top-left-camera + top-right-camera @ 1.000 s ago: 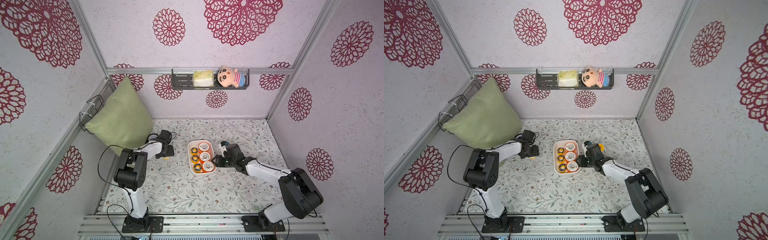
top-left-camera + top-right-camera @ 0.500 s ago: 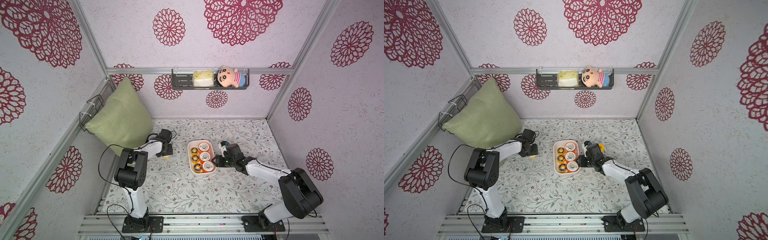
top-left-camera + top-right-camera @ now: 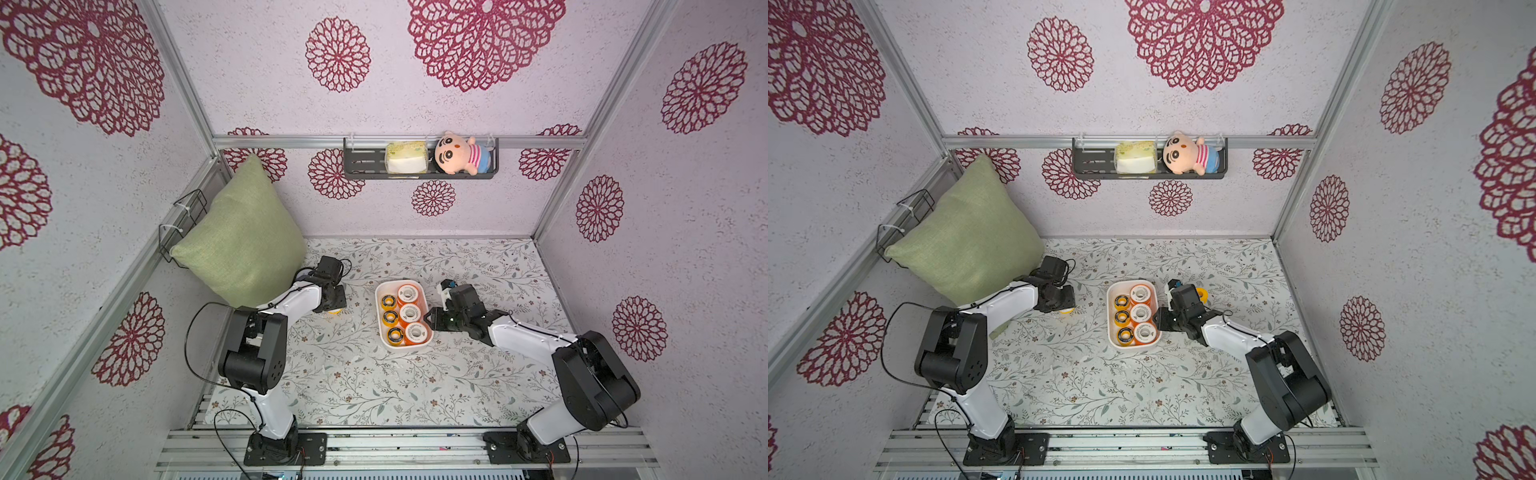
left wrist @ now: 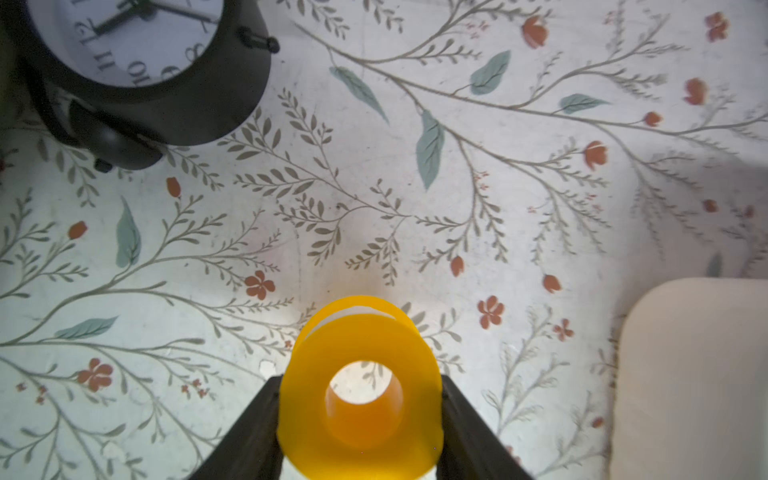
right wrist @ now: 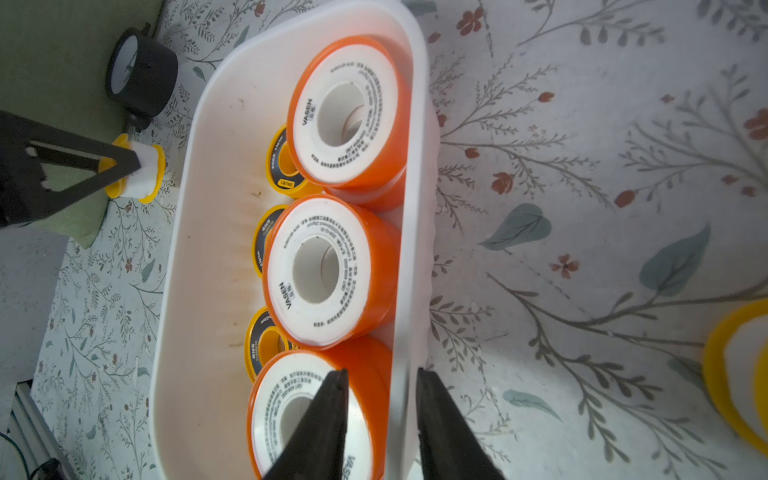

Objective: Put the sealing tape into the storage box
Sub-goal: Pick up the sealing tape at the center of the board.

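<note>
White storage box (image 3: 1110, 330) holding six tape spools (image 3: 1140, 294), right fingers (image 3: 1161, 323) at its rim, left fingers (image 3: 1062, 304) over a yellow spool (image 3: 1067, 310)

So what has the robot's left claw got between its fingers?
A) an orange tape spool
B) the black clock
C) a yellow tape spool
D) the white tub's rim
C: the left wrist view shows the left gripper with a finger against each side of a yellow spool.
</note>
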Robot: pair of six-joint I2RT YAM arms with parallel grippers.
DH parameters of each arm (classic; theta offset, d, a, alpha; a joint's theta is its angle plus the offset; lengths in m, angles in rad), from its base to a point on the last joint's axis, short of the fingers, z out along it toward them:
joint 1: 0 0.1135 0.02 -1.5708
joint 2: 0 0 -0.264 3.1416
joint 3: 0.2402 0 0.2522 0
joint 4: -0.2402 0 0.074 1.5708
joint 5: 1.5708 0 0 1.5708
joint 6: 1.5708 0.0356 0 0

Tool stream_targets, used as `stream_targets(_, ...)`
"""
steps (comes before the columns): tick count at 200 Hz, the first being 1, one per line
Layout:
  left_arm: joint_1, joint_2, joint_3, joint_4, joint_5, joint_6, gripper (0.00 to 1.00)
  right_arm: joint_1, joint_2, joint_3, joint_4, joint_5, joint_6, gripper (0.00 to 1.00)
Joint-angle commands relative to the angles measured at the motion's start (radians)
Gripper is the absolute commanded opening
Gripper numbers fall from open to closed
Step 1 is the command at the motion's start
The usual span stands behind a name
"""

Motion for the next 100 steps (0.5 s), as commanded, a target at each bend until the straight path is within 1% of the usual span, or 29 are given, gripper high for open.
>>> stream_targets(1,-0.039,-0.033,0.039,-0.035,0.017,-0.010,0.54,-0.007,0.013,0.033,-0.002,0.040,0.015,0.30)
stream_targets(21,-0.067,-0.029,0.080,-0.058,0.031,-0.011,0.55,-0.006,0.017,0.034,0.002,0.042,0.023,0.24)
stream_targets(30,-0.087,-0.025,0.101,-0.068,0.032,-0.010,0.56,-0.005,0.012,0.030,0.005,0.042,0.028,0.21)
stream_targets(37,-0.100,-0.020,0.117,-0.071,0.037,-0.008,0.57,-0.006,0.009,0.026,0.009,0.042,0.030,0.20)
stream_targets(60,-0.142,-0.004,0.166,-0.076,0.072,-0.012,0.58,-0.006,0.000,0.011,0.020,0.023,0.042,0.19)
stream_targets(100,-0.208,0.048,0.266,-0.104,0.099,0.001,0.58,-0.005,0.002,-0.004,0.036,0.007,0.049,0.19)
